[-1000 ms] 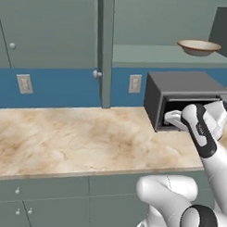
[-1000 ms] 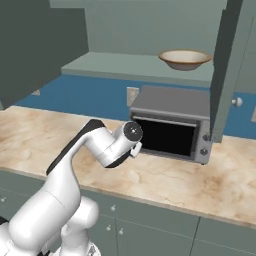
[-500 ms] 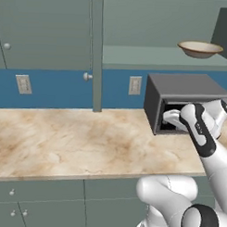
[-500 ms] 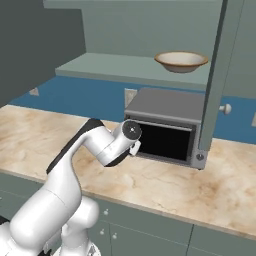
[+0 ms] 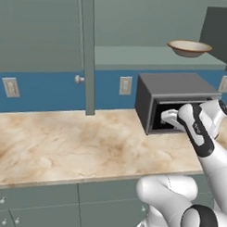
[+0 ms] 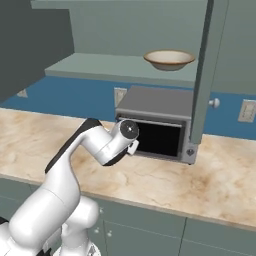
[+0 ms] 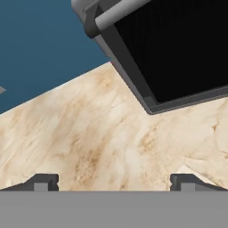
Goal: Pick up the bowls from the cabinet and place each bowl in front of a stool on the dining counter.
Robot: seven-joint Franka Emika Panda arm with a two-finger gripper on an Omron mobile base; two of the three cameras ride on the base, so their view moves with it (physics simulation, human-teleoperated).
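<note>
A cream-white bowl [image 5: 189, 47] [image 6: 169, 59] with a tan rim sits on the bottom shelf of the open grey-green cabinet [image 5: 136, 57] [image 6: 100, 67]. My gripper [image 7: 114, 182] is open, its two dark fingertips wide apart with nothing between them. It hangs low over the marble worktop, just in front of the dark microwave's lower left corner, well below the bowl. In the left base view the gripper [image 5: 167, 118] is at the microwave's front. The stool and the dining counter are out of view.
The dark grey microwave [image 5: 173, 101] [image 6: 157, 125] stands on the wall worktop [image 5: 63, 141] [image 6: 220, 180] under the shelf. An open cabinet door [image 6: 205, 75] with a round knob hangs edge-on beside it. A second door edge [image 5: 87, 54] hangs at the left. Wall sockets dot the blue backsplash.
The whole picture has slid left in both base views, so the base has driven to the right. The arm keeps its pose and the gripper stays open.
</note>
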